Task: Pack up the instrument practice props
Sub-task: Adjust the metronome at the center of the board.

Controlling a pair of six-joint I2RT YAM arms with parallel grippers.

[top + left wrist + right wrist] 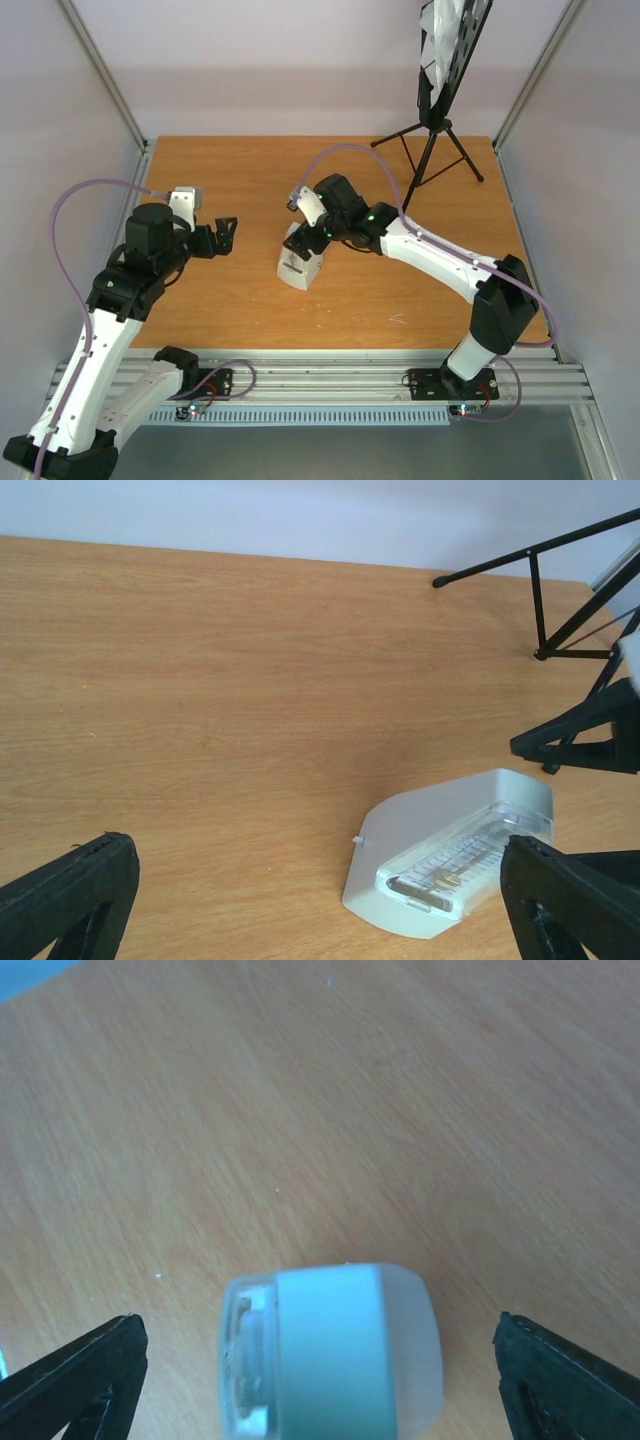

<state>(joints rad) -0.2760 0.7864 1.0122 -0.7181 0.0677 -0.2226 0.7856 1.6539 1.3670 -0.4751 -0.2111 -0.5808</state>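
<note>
The left end effector hovers over the left half of the wooden counter, its fingers spread wide and holding nothing. To its right, near the middle of the counter, the small white metronome stands upright on the wood, clear cover on its sloped face. The right end effector hangs directly over it; in the right wrist view the two fingers stand wide apart on either side of the metronome's end, with bare wood showing between each finger and the plastic, so nothing is pinched. Further right, at the far right corner, the black music stand stands upright on its tripod legs, white sheet-music pages resting on its perforated desk.
</note>
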